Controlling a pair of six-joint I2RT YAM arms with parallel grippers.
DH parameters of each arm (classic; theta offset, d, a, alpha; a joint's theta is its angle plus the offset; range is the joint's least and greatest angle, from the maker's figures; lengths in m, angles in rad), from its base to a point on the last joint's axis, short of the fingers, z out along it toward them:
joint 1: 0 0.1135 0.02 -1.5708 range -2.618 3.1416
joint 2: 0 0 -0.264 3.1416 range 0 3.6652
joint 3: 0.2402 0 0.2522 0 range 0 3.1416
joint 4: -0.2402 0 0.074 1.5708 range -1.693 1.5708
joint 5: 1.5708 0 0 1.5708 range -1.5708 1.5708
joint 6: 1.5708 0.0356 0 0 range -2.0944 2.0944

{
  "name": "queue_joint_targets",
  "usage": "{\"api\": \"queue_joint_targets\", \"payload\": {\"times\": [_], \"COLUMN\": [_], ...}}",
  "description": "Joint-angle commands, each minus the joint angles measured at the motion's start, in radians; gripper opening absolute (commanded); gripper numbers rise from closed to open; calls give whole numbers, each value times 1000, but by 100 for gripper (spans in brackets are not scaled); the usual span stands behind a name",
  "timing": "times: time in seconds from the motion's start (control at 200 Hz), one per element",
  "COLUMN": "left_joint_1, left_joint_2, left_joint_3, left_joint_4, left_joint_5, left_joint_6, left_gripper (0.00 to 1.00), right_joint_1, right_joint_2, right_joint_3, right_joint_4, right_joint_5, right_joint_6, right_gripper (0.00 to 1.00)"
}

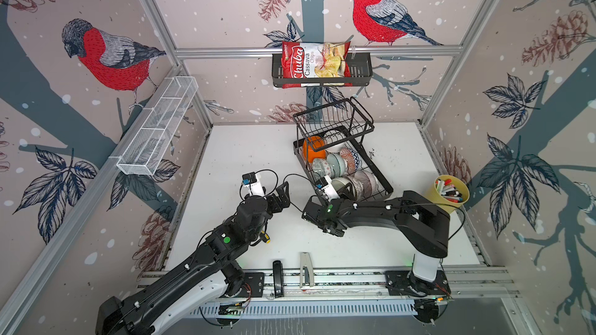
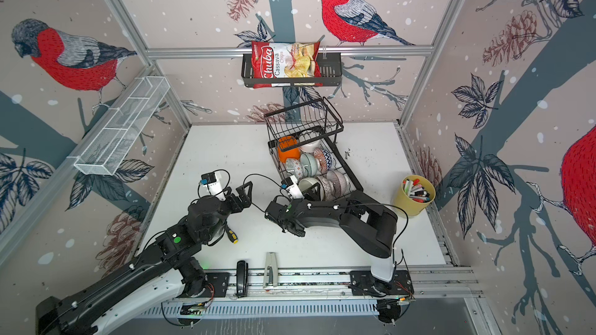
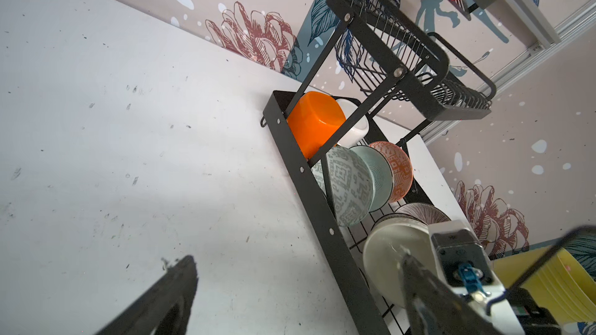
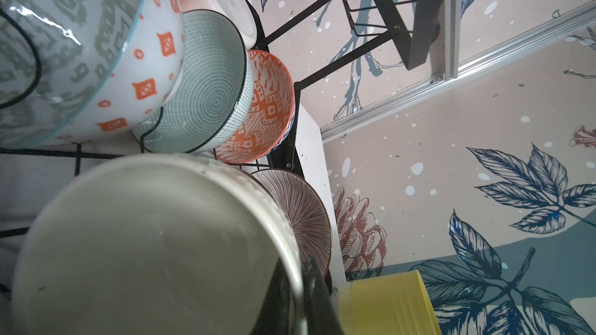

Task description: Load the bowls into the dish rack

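Here, the right pincer seems clamped on the rim of a white bowl inside the dish rack; the left pincer gapes above the bench.

- Table left of the rack is bare: wide passage there.
- Bowls stand on edge, packed along the lower tray, touching; hardly a gap between them.
- Upper tier overhangs the tray's far end.
- Right gripper, clamped on the rim of the white bowl, blocks the near end.
- Cup stands right of the rack, apart.
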Motion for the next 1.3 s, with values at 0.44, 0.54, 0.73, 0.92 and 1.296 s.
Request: {"api": "queue_joint_targets", "payload": {"times": [0.44,0.54,0.73,0.92,1.296], "left_joint_1": [21,22,25,26,27], "left_joint_2": [40,42,42,31,-23], "left_joint_3": [-2,-3,-5,-8,-27], "left_joint_4": [85,86,85,83,64], "left_joint_5": [-3,3,12,20,16], "left_joint_6": [59,57,52,45,39], "left_gripper": [96,97,97,97,97], "right_joint_1": [-7,-8,7,21,33], "right_joint_2": [237,239,234,228,263], "right_joint_3": [177,171,168,183,193], "right_joint_4": [-593,-594,-594,-594,-594], "right_joint_5": [171,164,143,132,120], "right_joint_6": [626,629,644,644,639], "right_gripper": [0,0,0,0,0]}}
